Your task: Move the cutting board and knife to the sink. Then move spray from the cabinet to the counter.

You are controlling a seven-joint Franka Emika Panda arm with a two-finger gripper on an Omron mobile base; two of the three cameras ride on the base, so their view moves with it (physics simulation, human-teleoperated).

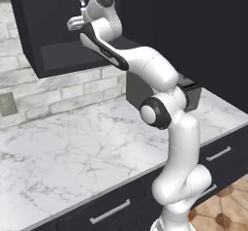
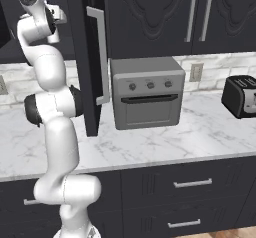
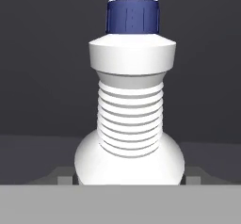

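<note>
Arm's up inside the cabinet (image 1: 58, 55) at 11 o'clock, gripper (image 3: 129, 180) partly closed with jaws against the spray (image 3: 130, 119) body, looks gripped; lift-out and placing on the counter (image 1: 72, 152) remain; board/knife stage not visible.

Your arm (image 1: 160, 104) rises from the base, bends at the dark elbow joint, and reaches up and forward with the wrist level. Your gripper (image 3: 129, 176) points straight ahead. Its fingers (image 3: 61, 175) stand wide apart and press the base of the spray (image 3: 129, 119) from both sides.
</note>
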